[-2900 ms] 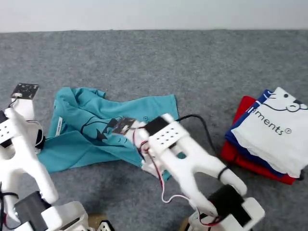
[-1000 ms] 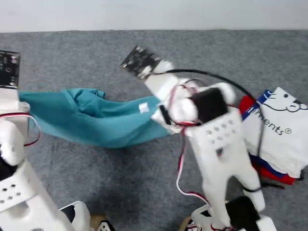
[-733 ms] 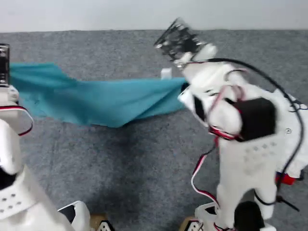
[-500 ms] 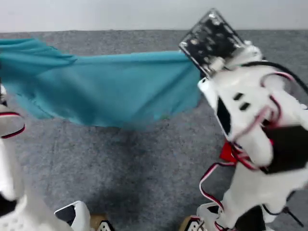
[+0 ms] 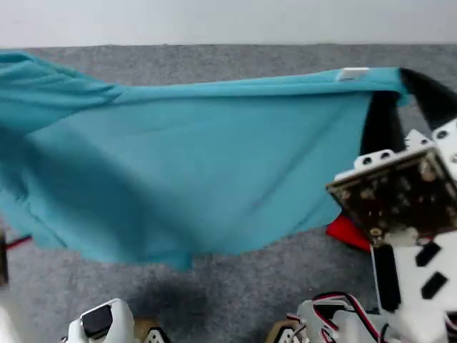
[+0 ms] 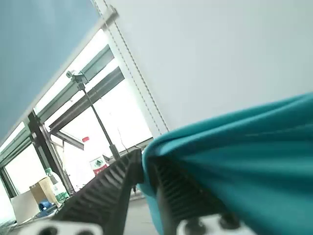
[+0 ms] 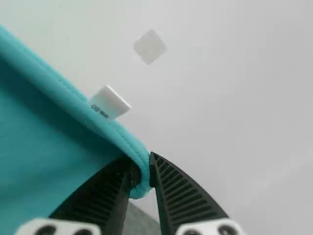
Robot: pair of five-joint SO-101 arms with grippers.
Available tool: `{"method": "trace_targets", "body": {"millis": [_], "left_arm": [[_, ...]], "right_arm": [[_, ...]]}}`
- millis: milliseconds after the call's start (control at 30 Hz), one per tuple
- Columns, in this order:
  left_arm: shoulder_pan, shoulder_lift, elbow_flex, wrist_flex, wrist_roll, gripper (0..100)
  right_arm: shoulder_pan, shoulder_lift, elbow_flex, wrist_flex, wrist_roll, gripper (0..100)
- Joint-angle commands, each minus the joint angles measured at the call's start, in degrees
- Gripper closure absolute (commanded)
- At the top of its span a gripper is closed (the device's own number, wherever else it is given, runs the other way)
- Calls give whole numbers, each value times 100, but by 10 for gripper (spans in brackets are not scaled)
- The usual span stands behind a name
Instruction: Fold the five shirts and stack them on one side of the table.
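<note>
A teal shirt [image 5: 200, 164] hangs spread wide in the air above the grey table, held by two upper corners. My right gripper [image 7: 141, 169] is shut on its hem, close to a white label [image 7: 110, 105]. In the high view that gripper [image 5: 423, 89] is at the upper right, with the label [image 5: 351, 73] beside it. My left gripper [image 6: 145, 161] is shut on the opposite corner of the teal shirt [image 6: 244, 161]. A red sliver of the folded stack [image 5: 346, 232] peeks out under the shirt at the right.
The right arm's circuit board [image 5: 393, 200] stands high at the right, in front of the stack. Both arm bases [image 5: 100, 325] [image 5: 321, 330] sit at the front edge. Grey carpet [image 5: 243, 286] lies bare below the hanging shirt.
The teal shirt went from lying crumpled on the table to being lifted and pulled taut between both arms. Both grippers rose and moved apart, and the right arm now hides most of the stack.
</note>
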Motion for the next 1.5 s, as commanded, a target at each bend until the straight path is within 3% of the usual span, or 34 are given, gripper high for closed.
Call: {"method": "trace_targets", "body": {"millis": [0,133,367,533,700,900,1067,1267,1467], "left_arm": [[9,-18,-303,237,44,986],[35,105,-48,607,35,986],[932,589,1912,422,-396,986],[1257,1169,3635,-1002,-818,986],[1284,2092,4541,-2523,-844,986],[1284,3464,4365,-3560,-844,986],[1292,4580,3556,-3771,-862,986],[1301,5767,2290,-3648,-1248,986],[1503,5925,1446,-2444,-1257,986]], "right_arm": [[180,31,44,224,167,989],[180,31,1152,215,167,989],[127,312,4255,-374,176,988],[127,778,5890,-2167,176,988],[127,1516,6400,-3934,185,988],[127,2466,6391,-5455,800,988],[75,3125,6391,-6818,1380,988],[-145,3881,6391,-8312,1969,988],[-330,4233,6409,-8945,1969,988]]}}
